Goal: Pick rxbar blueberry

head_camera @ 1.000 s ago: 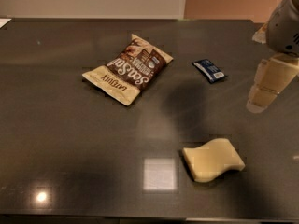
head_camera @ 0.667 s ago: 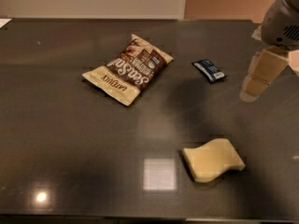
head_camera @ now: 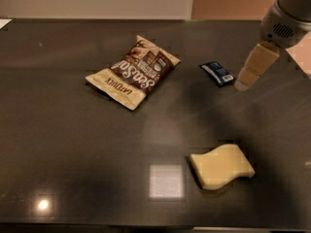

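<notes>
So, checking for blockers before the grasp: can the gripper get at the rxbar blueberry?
Probably yes. The gripper hangs close beside the rxbar blueberry, with nothing between them; the snack bag and sponge lie well clear.

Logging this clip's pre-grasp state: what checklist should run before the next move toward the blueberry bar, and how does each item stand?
1. Small flat dark-blue bar wrapper with white label visible, uncovered on the dark table: ok.
2. Position of the claw: not ok, beside the bar's right end in view, not over it.
3. Its height above the table: not ok, still well above the bar.
4. The brown-and-cream snack bag and pale yellow wavy sponge lie apart from the bar: ok.
</notes>
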You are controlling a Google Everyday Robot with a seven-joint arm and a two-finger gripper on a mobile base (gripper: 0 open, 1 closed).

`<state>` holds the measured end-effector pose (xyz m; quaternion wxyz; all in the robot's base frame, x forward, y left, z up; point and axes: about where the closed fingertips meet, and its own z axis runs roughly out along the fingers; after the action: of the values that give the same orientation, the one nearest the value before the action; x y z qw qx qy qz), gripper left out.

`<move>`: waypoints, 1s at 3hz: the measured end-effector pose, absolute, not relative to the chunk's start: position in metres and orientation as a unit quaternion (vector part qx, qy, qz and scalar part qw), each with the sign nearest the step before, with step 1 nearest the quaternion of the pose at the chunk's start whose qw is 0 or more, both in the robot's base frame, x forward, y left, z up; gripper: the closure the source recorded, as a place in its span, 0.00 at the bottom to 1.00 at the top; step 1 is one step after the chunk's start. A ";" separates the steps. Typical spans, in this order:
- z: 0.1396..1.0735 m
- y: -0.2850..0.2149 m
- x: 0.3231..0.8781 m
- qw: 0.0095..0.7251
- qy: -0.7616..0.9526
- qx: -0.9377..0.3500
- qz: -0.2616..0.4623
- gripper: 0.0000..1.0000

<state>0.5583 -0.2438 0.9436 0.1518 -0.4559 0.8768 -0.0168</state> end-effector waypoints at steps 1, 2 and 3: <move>0.925 -0.246 0.587 0.139 0.899 -0.415 -0.014 0.00; 0.906 -0.246 0.616 0.123 0.916 -0.383 -0.008 0.00; 0.888 -0.243 0.640 0.111 0.927 -0.360 0.000 0.00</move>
<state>0.6405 -0.2431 0.8884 0.1107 -0.3595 0.9265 0.0001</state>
